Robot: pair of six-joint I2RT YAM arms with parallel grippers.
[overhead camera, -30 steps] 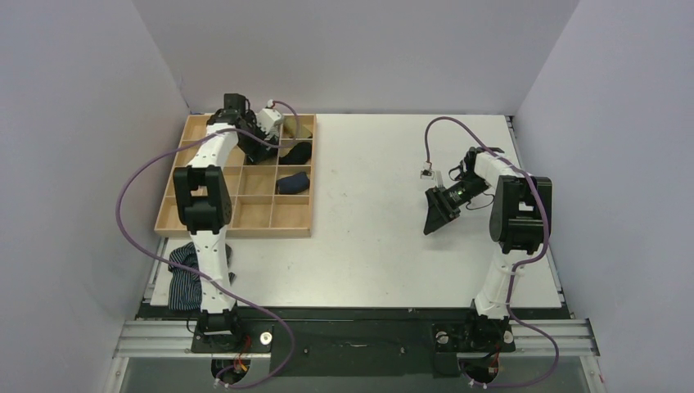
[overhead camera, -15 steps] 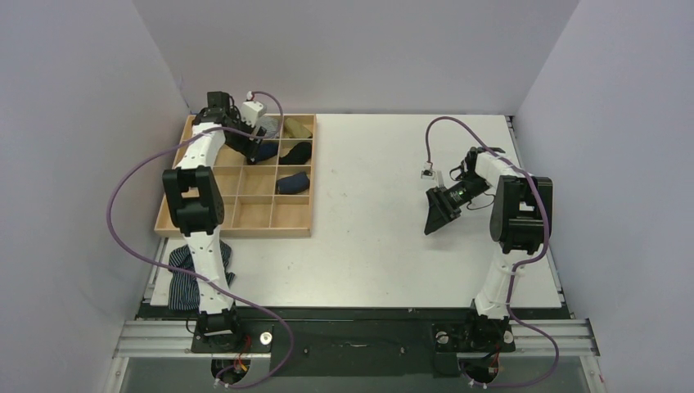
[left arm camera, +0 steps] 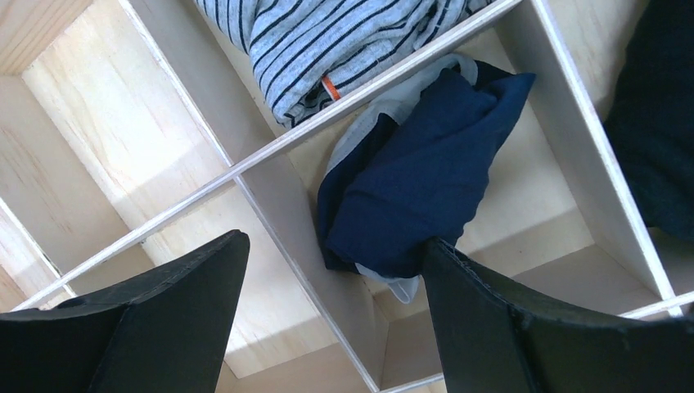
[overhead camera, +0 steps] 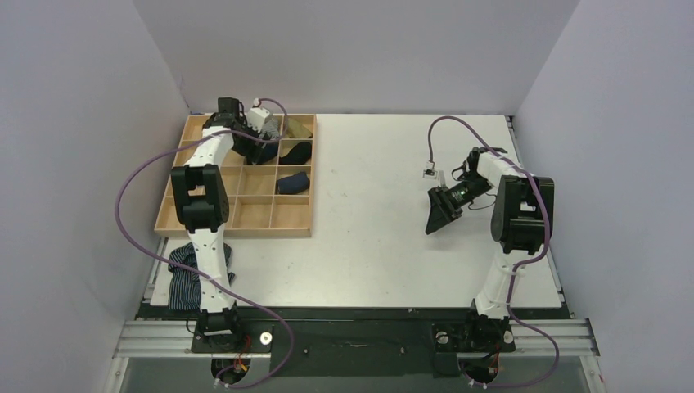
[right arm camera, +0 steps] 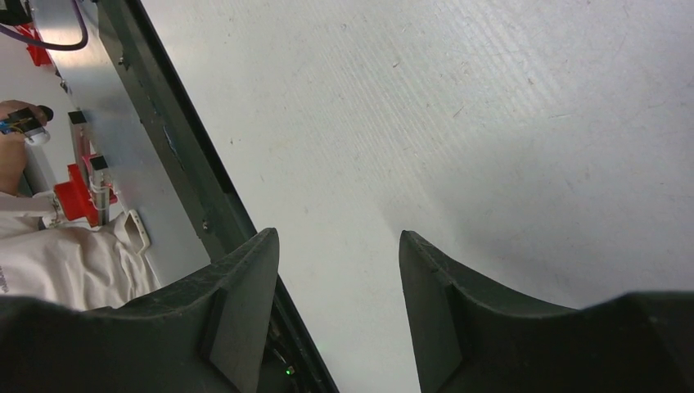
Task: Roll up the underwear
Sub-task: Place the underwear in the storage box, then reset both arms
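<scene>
The left gripper [left arm camera: 333,246] hangs with its fingers spread and nothing between them. Just ahead of the fingertips, nearer the right finger, the underwear [left arm camera: 417,188] lies in one cell of the tray [left arm camera: 90,139]. It is bunched into a compact navy bundle, with white trim showing at its top and bottom ends. It touches neither finger. One cell beyond it sits a grey striped garment [left arm camera: 344,41], and the cell under the left finger is bare wood.

The right gripper [right arm camera: 337,246] is likewise parted and empty, over bare table [right arm camera: 491,123] well away from the tray.

Judging by this, the rolling and stowing look done, though the bundle seems loose rather than tight. What remains is probably only lifting the left arm clear, or a tidying press.
</scene>
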